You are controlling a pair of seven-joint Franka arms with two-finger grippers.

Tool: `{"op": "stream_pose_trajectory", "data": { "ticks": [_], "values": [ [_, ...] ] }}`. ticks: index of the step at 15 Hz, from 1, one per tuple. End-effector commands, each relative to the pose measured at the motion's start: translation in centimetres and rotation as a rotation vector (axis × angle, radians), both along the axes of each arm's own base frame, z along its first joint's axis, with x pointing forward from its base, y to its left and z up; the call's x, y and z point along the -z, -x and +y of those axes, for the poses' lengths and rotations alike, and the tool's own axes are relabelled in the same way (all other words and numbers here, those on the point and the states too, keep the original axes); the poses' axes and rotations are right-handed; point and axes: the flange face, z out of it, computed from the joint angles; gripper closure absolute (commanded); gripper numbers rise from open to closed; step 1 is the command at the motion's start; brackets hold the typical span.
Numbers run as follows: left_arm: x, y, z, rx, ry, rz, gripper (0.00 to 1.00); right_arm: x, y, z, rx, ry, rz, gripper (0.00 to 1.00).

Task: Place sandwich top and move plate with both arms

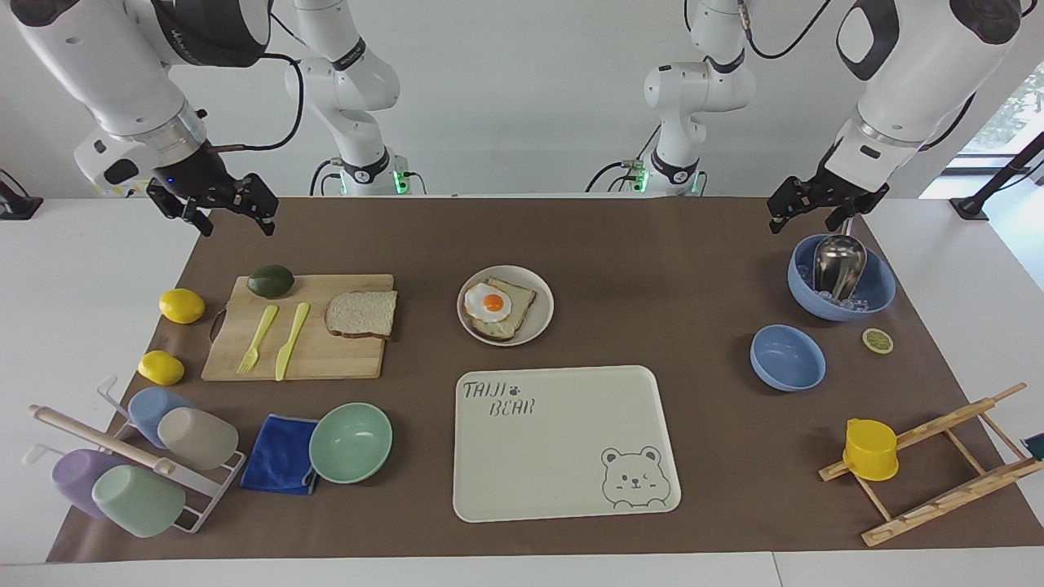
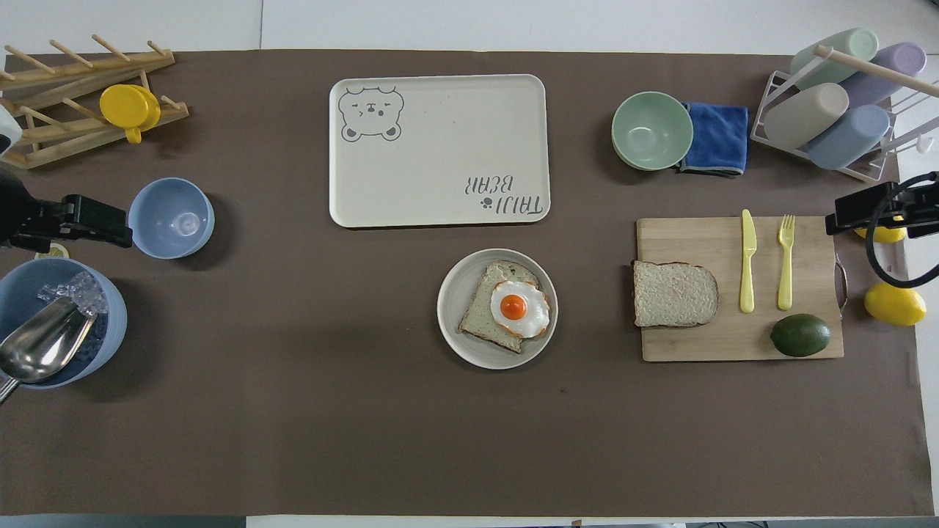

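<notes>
The sandwich top, a pale bread slice (image 1: 361, 314), lies flat on a wooden cutting board (image 1: 326, 359) toward the right arm's end; it also shows in the overhead view (image 2: 673, 293). The round off-white plate (image 1: 540, 330) sits mid-table and carries toast with a fried egg (image 1: 493, 303); the plate (image 2: 456, 326) is beside the board. My right gripper (image 1: 236, 227) (image 2: 858, 213) is open and empty, raised over the mat's edge by the lemons. My left gripper (image 1: 803, 225) is open and empty, raised over the ice bowl's rim (image 2: 88, 221).
The bear tray (image 1: 563, 465) lies farther from the robots than the plate. A knife (image 1: 291, 342), fork (image 1: 257, 338) and avocado (image 1: 271, 280) share the board. Lemons (image 1: 181, 306), mint bowl (image 1: 351, 442), blue cloth, cup rack. At the left arm's end: ice bowl with scoop (image 1: 877, 285), small blue bowl (image 1: 787, 357), wooden rack.
</notes>
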Motion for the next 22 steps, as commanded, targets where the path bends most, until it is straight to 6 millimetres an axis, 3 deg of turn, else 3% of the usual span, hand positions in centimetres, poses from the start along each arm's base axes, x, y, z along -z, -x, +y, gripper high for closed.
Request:
{"op": "stream_pose_trajectory", "data": {
  "ticks": [1,22],
  "values": [
    [-0.21,0.6,0.31,0.001,-0.009,-0.01,0.0,-0.1,-0.29,0.3,-0.014,0.03,0.0,0.0],
    [-0.21,0.53,0.39,0.0,-0.009,-0.011,0.0,0.3,0.15,0.25,-0.015,0.029,0.021,0.0]
  ]
}}
